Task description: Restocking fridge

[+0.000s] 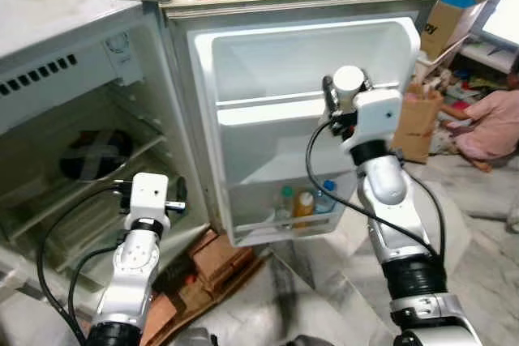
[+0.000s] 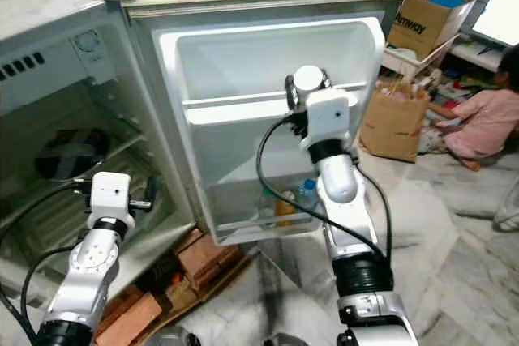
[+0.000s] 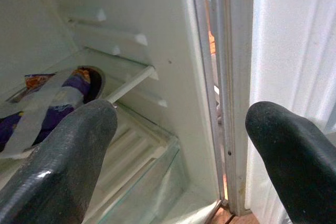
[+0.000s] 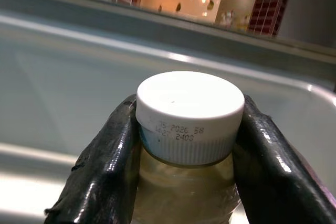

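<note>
The fridge [image 1: 73,14] stands open, its white door [image 1: 308,54] swung out toward me. My right gripper [image 4: 190,145] is raised in front of the door's middle shelf [image 1: 268,107]. It is shut on the neck of a bottle [image 4: 189,182] of pale liquid with a white cap [image 1: 349,80]. Three bottles [image 1: 304,204] stand in the door's bottom rack. My left gripper [image 3: 178,129] is open and empty, low at the front of the fridge body by the hinge side. A dark purple bag [image 1: 96,154] lies on an inner shelf.
Reddish bricks and cardboard [image 1: 215,261] lie on the floor under the door. A brown paper bag [image 1: 415,119] and a cardboard box [image 1: 446,14] stand at the right. A person in pink [image 1: 486,123] sits on the marble floor beyond them.
</note>
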`<state>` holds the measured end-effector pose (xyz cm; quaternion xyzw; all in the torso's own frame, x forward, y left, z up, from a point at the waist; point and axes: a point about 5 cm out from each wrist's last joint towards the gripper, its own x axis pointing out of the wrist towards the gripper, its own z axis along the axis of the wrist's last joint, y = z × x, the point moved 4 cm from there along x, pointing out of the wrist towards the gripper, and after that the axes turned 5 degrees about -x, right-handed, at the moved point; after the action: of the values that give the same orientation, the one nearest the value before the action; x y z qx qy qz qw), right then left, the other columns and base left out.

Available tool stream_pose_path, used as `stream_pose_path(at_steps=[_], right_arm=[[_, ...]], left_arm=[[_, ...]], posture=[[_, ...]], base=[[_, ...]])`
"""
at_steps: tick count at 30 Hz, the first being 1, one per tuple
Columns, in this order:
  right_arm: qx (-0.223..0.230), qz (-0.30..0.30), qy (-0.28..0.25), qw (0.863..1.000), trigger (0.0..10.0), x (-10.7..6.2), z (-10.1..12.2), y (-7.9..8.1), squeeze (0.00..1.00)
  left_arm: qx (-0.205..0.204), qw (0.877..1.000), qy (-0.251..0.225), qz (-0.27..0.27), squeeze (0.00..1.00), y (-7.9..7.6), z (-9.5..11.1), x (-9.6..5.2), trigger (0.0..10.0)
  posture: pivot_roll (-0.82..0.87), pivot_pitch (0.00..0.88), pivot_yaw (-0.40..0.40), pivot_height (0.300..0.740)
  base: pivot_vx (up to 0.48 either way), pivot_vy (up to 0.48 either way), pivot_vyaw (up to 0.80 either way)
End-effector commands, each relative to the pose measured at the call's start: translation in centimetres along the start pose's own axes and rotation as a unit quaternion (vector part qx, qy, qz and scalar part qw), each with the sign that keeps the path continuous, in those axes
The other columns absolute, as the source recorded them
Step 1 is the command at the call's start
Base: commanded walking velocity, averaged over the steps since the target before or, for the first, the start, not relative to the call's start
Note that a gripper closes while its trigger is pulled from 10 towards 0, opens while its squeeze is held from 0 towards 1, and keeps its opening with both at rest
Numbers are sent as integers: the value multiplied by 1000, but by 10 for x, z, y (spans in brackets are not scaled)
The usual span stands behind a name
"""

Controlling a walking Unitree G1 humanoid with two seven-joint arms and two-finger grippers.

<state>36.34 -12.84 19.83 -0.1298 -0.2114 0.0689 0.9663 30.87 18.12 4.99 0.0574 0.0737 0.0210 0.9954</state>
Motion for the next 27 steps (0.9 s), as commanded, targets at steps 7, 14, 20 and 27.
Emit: stream_pose_path(at_steps=[7,14,20,27], right_arm=[[-17,-29,-109,993,10000,47,63,-29,0],[-58,-77,-126,987,10000,68,78,-61,0],[-101,-107,-92,985,10000,67,59,-78,0],[-97,-128,-5,987,10000,62,18,-88,0]], left_arm=[[-2,1000,-11,-15,0,-5,7,1,10000],[-7,1000,-13,-19,0,-5,8,-2,10000],[-9,999,-14,-29,0,-6,8,-5,10000],[-9,999,-14,-40,0,-9,9,-6,10000]], posture=[[88,28,-20,740],[101,37,-23,740],[106,45,-23,740],[104,49,-17,740]], base=[[0,0,0],[0,0,0],[0,0,0],[0,0,0]])
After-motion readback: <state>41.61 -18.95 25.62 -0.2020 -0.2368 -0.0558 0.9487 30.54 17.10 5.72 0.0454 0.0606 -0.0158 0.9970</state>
